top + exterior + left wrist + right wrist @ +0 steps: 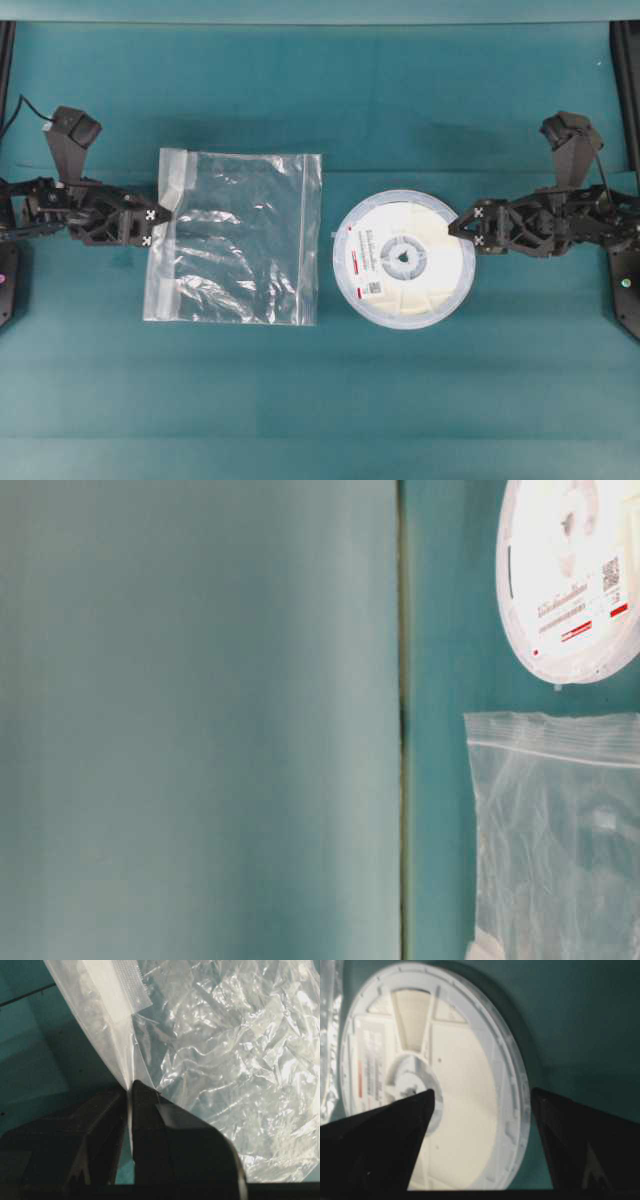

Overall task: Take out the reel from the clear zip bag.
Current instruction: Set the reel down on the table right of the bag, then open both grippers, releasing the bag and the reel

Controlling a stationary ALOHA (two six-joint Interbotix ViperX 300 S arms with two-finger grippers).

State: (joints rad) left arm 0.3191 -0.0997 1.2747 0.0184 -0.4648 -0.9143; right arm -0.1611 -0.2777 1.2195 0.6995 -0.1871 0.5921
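Basically done: the reel (pixel 404 258) sits outside the clear zip bag (pixel 240 235), left gripper (pixel 158 227) pinching the bag's edge, right gripper (pixel 464 227) spread wide over the reel's rim.

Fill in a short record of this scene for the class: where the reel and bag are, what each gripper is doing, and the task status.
reel: flat on the table, fully outside the bag, to its right in the overhead view
bag: flat, empty, crinkled
left gripper: shut on the bag's edge opposite the zip
right gripper: open, fingers straddling the reel's rim
task status: reel is out
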